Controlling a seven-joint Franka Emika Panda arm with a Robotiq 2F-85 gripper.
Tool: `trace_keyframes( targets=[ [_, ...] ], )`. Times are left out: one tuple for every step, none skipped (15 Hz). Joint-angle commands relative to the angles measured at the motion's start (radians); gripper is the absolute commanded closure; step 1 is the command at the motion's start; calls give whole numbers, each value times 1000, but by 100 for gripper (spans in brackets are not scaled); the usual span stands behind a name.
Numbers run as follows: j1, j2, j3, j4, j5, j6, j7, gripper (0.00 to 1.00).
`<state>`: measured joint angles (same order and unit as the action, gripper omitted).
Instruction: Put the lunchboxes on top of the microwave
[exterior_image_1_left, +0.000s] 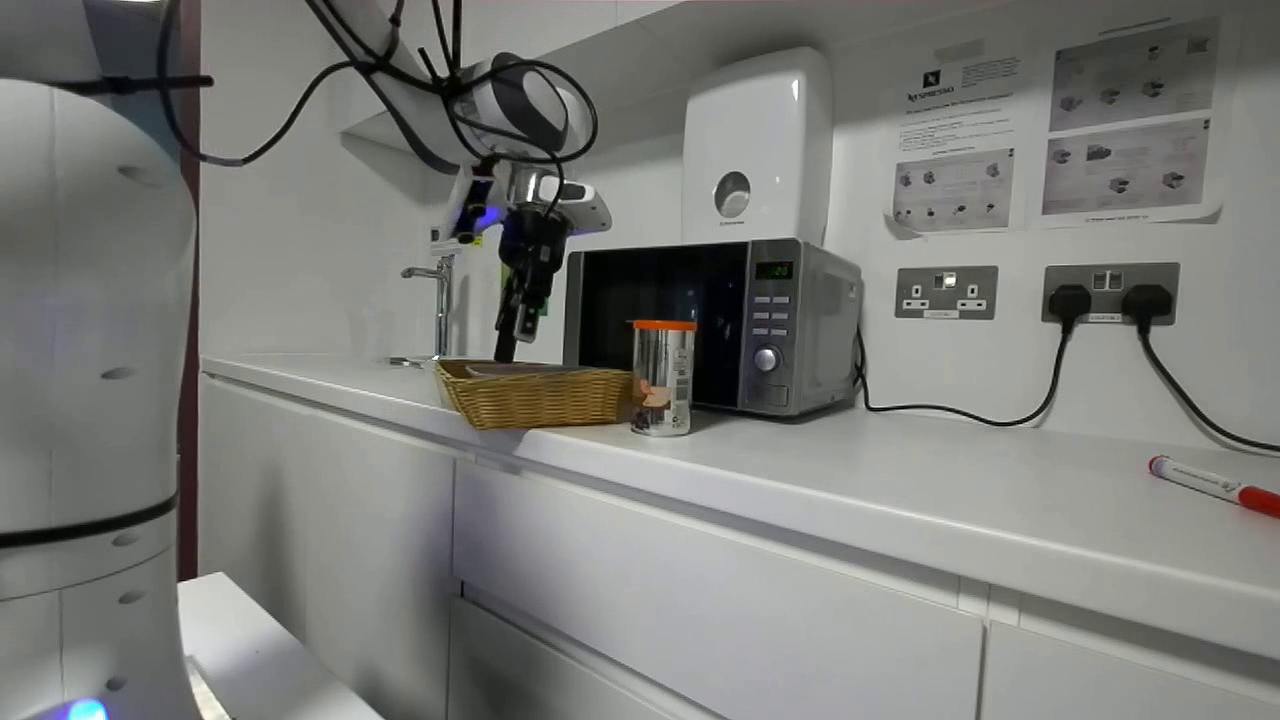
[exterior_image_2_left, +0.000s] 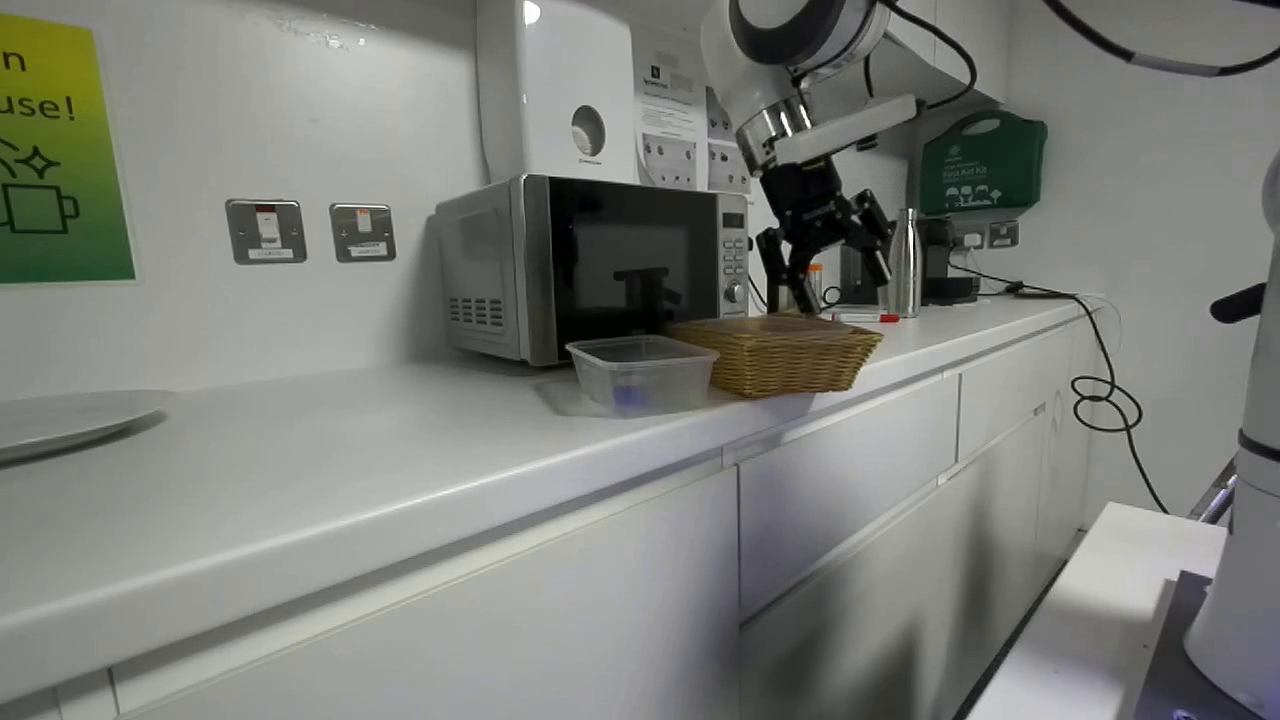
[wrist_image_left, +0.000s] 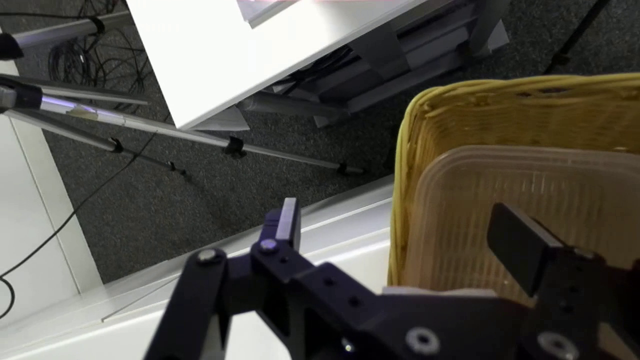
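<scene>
- Gripper (wrist_image_left: 397, 225) spread wide, nothing held; in the wrist view it straddles a wall of the wicker basket (exterior_image_1_left: 545, 402), one finger outside, one over the pale translucent box (wrist_image_left: 560, 190) inside.
- Lunchboxes: pale box lies in the basket (box or just a lid, can't tell); clear tub (exterior_image_2_left: 645, 378) stands on the desk (exterior_image_2_left: 350, 470) just beside it, in front of the microwave (exterior_image_2_left: 600, 265). Basket possibly counts too. None is on the microwave yet.
- Step, my read: lining up a grasp. Fingertip contact unclear.
- Settle the target first. Pale box only: shift inward, straddle just its edge; closing here likely pinches the basket wall, maybe both.
- Basket: lower straight, wall centred between the fingers, bite well past the rim, close slowly.
- Basket sits right at the desk's front edge: don't nudge it outward, lift vertically.
- Plastic probably flexes; squeeze lightly, keep level.
- Tin with orange lid (exterior_image_1_left: 663, 390) stands near the basket; raise before swinging across.
- Get above the microwave top before moving in. White wall unit (exterior_image_1_left: 757, 150) crowds the back: set down towards the front, flat, let go only once supported, leave room for more.
</scene>
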<state>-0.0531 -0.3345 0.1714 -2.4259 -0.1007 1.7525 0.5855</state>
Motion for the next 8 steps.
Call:
trace_keyframes(
  targets=[
    [-4, 112, -35, 67, 32, 6, 77, 0],
    [-3, 130, -52, 75, 55, 4, 82, 0],
    [-2, 144, -68, 78, 79, 8, 86, 0],
    [-3, 152, -85, 81, 114, 13, 83, 0],
    [-4, 158, -101, 80, 142, 24, 79, 0],
    [-5, 159, -116, 80, 172, 35, 71, 0],
    [-6, 160, -128, 78, 197, 49, 68, 0],
    [-8, 159, -141, 76, 222, 52, 66, 18]
  ],
)
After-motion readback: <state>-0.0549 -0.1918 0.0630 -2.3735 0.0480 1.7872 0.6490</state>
